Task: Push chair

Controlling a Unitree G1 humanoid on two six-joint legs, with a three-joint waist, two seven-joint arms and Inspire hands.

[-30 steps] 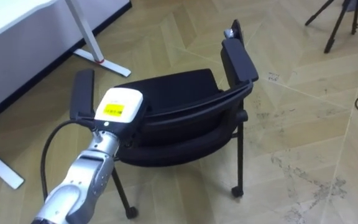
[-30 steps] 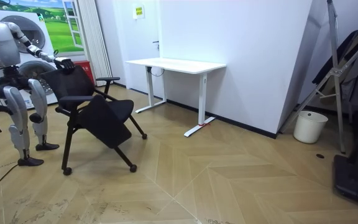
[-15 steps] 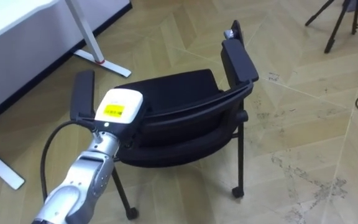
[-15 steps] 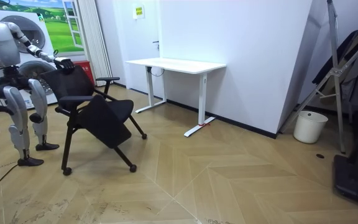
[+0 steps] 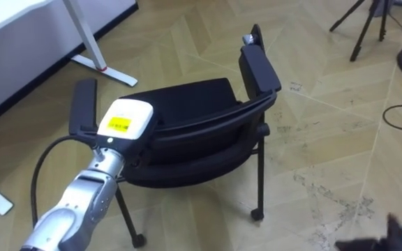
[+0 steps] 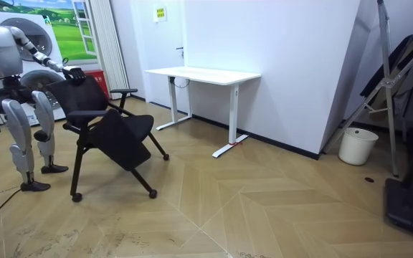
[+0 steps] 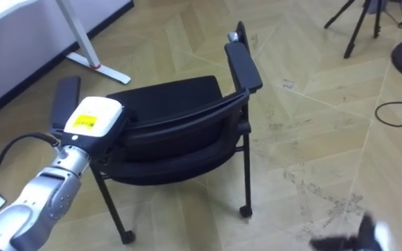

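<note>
Covering the whole room is a pale wood floor (image 6: 264, 208) laid in a chevron pattern, scuffed with dark marks near the chair's right side. A plain white wall (image 6: 292, 64) runs along the back, and a white desk (image 6: 203, 74) on white legs stands against it. Further along the wall sits a white bin (image 6: 358, 145), and a dark tripod (image 5: 365, 24) stands off to the robot's right. The robot stands at the room view's left, right behind the chair (image 5: 194, 150), which is out on the open floor, apart from the desk and facing roughly toward it. It is a black chair with a padded back and seat on a thin black frame. Two flat black armrests (image 5: 260, 66) run forward from the back, and small castors (image 5: 257, 214) sit under the legs. From the room view a folded writing tablet hangs tilted beside the seat. The left hand (image 5: 121, 129) rests on the top edge of the backrest near the left armrest, arm stretched forward. Whether it grips the edge or only presses on it I cannot tell. The right hand (image 5: 389, 237) shows low by the robot's right side, too blurred to say how it is held.
</note>
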